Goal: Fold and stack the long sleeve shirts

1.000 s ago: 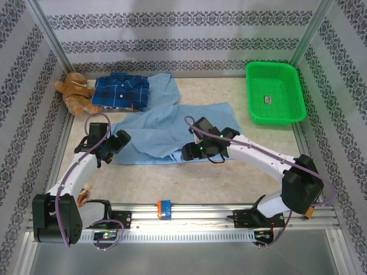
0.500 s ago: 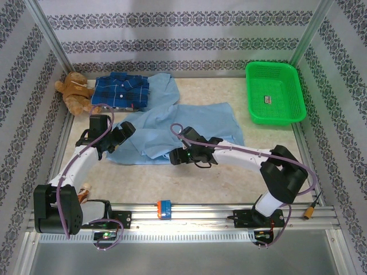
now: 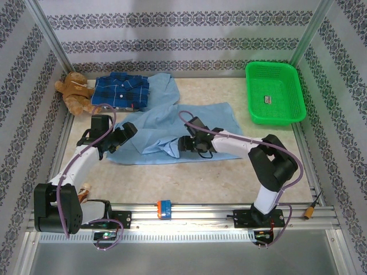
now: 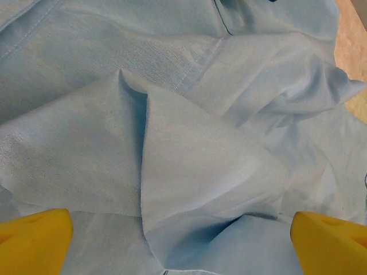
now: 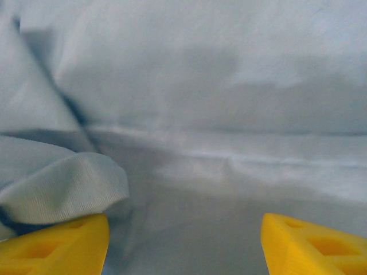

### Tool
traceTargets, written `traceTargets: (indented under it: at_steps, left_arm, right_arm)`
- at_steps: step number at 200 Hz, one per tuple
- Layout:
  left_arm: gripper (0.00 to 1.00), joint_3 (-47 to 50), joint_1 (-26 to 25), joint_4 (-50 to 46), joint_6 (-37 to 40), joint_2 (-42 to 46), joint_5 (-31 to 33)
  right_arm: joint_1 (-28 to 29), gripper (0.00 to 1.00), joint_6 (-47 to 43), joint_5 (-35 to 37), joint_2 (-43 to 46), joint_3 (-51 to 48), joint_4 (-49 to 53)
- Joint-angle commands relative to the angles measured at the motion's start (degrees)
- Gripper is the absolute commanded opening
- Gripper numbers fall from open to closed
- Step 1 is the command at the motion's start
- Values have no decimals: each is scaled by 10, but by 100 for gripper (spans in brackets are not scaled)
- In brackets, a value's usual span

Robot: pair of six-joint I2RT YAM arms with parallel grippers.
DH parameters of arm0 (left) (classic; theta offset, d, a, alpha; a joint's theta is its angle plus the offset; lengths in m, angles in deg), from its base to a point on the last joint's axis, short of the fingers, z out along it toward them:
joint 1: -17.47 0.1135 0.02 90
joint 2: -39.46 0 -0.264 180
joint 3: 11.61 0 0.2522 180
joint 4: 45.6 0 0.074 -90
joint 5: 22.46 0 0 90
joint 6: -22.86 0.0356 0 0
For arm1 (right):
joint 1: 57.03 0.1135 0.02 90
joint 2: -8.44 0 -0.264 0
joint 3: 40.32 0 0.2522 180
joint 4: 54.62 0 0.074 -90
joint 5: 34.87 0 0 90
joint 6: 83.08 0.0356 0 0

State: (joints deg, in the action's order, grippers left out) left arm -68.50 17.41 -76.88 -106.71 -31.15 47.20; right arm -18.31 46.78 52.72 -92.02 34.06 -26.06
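The light blue shirt (image 3: 198,117) lies unfolded and rumpled across the middle of the desk (image 3: 229,172), one part reaching toward the far left, where it meets the dark plaid shirt (image 3: 121,91). That plaid shirt sits folded into a neat rectangle at the far left of the desk, just right of the brown teddy bear (image 3: 74,93). A green basket (image 3: 274,91) stands at the far right, well apart from both shirts. The left claw (image 3: 128,132) is over the left edge of the light blue shirt; in the left wrist view its yellow fingertips (image 4: 34,240) stand wide apart, with a raised ridge of blue cloth between them and nothing gripped. The right claw (image 3: 174,146) is low over the near edge of the same shirt, close to its middle; in the right wrist view its yellow fingertips (image 5: 54,246) are likewise spread wide above smooth cloth, a small curled flap of fabric lying just beside the left one. The two claws are near each other, both on the near half of the light blue shirt.
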Motion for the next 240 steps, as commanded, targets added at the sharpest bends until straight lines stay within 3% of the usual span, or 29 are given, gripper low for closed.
traceTargets:
  at_steps: [1, 33, 76, 162, 240]
  left_arm:
    - [98, -5, -9, -3, 27, 6, 9]
    - [98, 7, -9, -4, 30, 11, 9]
    - [99, 4, -11, -3, 39, 2, 7]
    - [100, -17, -11, -2, 71, 18, -8]
    - [100, -23, -11, -9, 100, 46, -8]
  right_arm:
    - [-19, 72, 24, -7, 32, -2, 13]
    - [-35, 73, 19, 2, 114, -84, 21]
    - [-15, 72, 2, -60, 193, -182, -88]
    - [-6, 66, 41, -125, 17, -66, -235]
    - [-13, 53, 51, -141, -45, -13, -225]
